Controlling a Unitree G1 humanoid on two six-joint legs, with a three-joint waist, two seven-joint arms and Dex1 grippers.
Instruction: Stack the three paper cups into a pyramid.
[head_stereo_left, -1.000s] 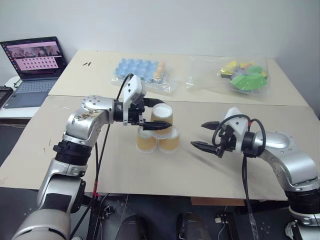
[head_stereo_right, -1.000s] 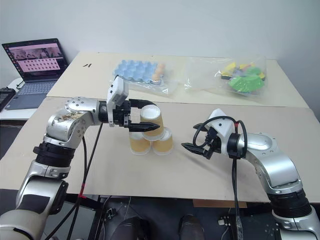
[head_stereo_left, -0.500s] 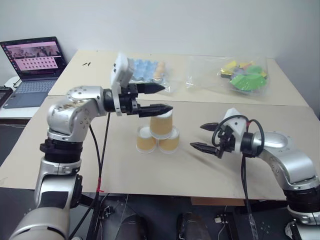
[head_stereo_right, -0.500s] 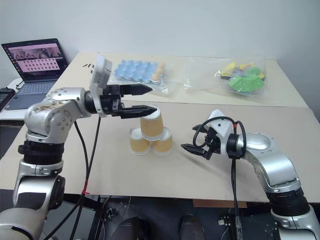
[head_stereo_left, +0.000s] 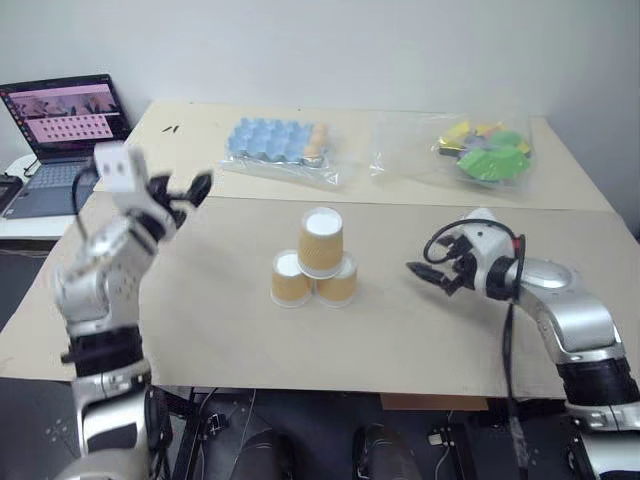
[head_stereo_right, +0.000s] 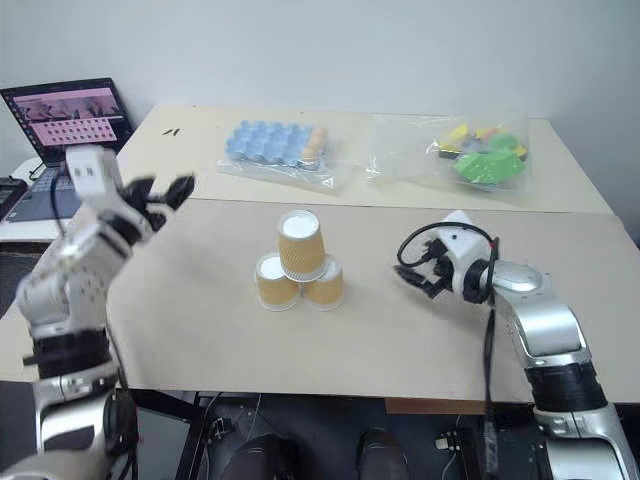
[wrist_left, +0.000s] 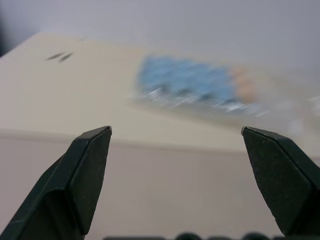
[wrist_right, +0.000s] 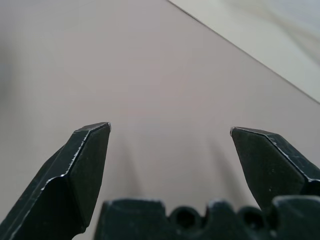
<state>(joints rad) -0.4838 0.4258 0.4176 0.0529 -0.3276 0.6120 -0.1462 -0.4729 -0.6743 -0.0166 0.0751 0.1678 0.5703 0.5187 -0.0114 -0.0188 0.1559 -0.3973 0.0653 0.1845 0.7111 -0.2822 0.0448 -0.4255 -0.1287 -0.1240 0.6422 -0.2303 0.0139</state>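
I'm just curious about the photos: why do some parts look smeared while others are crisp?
In the left eye view the left gripper and its arm are streaked with motion blur, while the stacked cups are crisp. In the left wrist view the black fingers are sharp, but the blue tray behind is smeared. In the right wrist view the table looks soft and featureless.

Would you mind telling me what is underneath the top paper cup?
The top cup rests on two upturned cups standing side by side. Their insides are hidden.
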